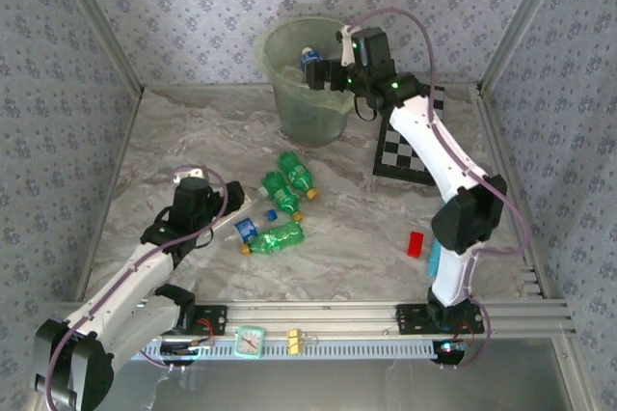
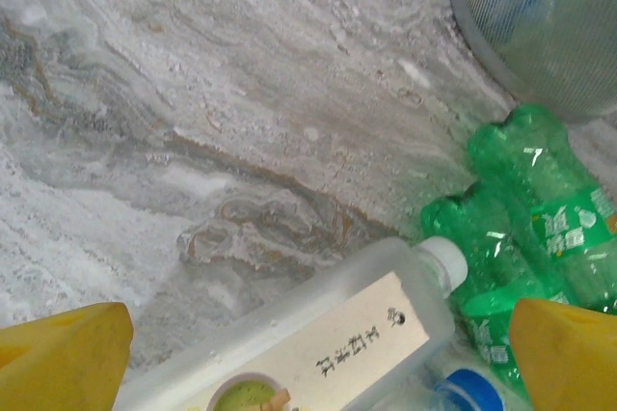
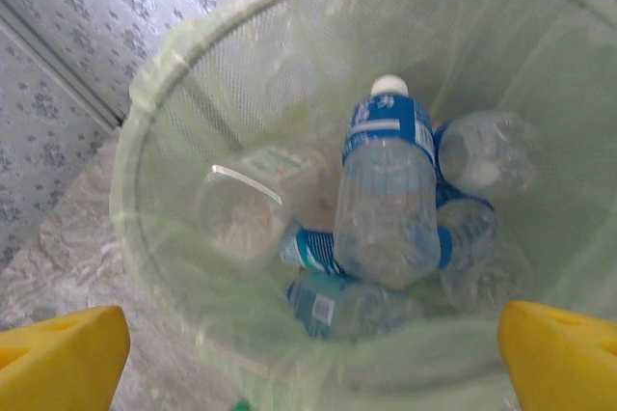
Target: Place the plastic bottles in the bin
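Counting several bottles (image 3: 386,199) in the bin (image 1: 307,120), right gripper (image 3: 313,348) wide and empty above it. Roughly half done: green bottles (image 1: 289,184) left on table (image 1: 174,131), left gripper (image 2: 318,343) wide astride a clear bottle (image 2: 328,319).

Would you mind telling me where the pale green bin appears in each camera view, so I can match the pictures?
Top external: the bin stands at the far centre of the table, left of the chequered board.
Left wrist: the bin cuts the top right corner, wall only.
Right wrist: the bin is central, seen from above, with bottles inside.
Shared landmark: the marbled tabletop.
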